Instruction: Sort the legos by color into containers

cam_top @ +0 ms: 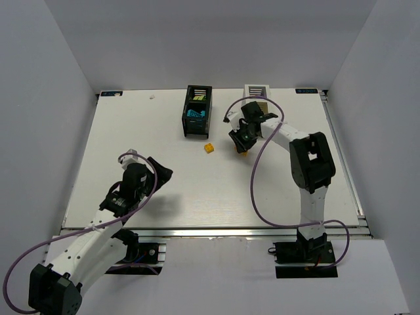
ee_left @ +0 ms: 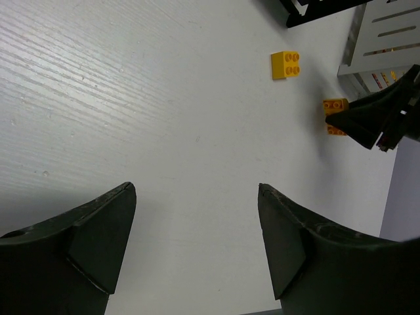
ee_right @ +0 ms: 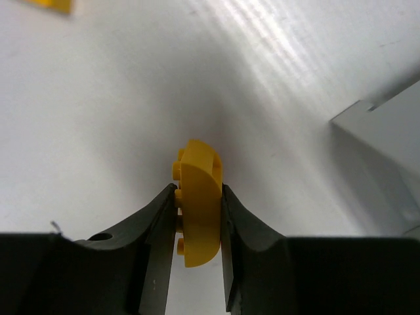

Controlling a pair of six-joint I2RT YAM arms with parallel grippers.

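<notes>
Right arm rises from its near-right base, elbow bent, forearm reaching far-left, wrist tipped down so the right gripper points at the table just near of the white box. Its fingers are clamped on the held brick, pinched on edge with one pad on each flat side. Can't tell whether that brick touches the table or sits just above it. Left arm stretches from the near-left base toward the far right, low over the table. The left gripper is spread wide with nothing between its fingers, aimed across the tabletop at the bricks. Right gripper is well in from the right and far table edges; the white box corner is close on its far-right side, and the loose brick lies a little to its left, apart from it. Black box stands left of the white box, with a gap between them, far of the loose brick. A broad stretch of tabletop separates the left gripper from the loose brick. Held brick is yellow-orange with a rounded top and small side studs. Loose brick is yellow, square, four studs up, flat on the table. Cyan and green pieces show inside the black box; white box contents are unclear.
</notes>
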